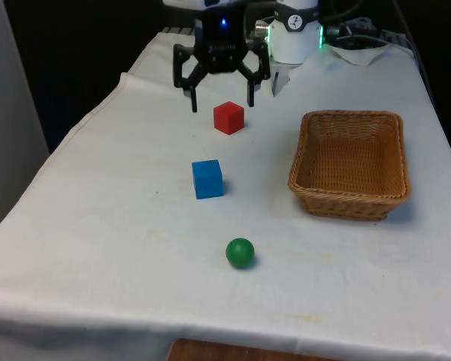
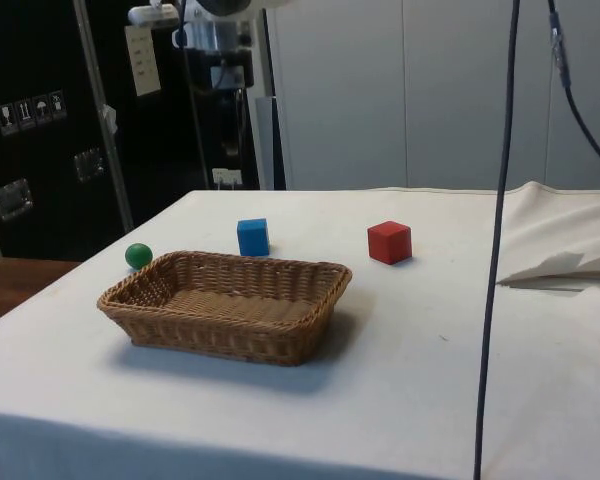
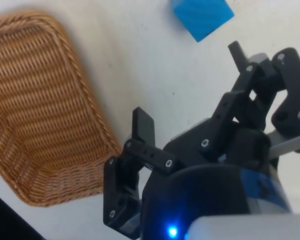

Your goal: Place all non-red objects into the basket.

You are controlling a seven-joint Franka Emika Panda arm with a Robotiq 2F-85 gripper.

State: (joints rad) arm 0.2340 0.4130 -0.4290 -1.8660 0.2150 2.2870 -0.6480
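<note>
Wicker basket (image 1: pixel 351 162) sits near the table's edge on the front view's right, its long axis running towards me, and I see open cloth (image 1: pixel 120 226) between it and the line of red cube (image 1: pixel 228 117), blue cube (image 1: pixel 207 179) and green ball (image 1: pixel 240 253). My gripper (image 1: pixel 221 99) hangs spread wide and empty, high up near the blue cube.

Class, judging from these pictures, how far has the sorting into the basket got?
Nothing is done yet: the basket holds nothing. Nothing is in hand; the gripper hangs with jaws open high up near the blue cube. The blue cube and green ball remain on the cloth.
</note>
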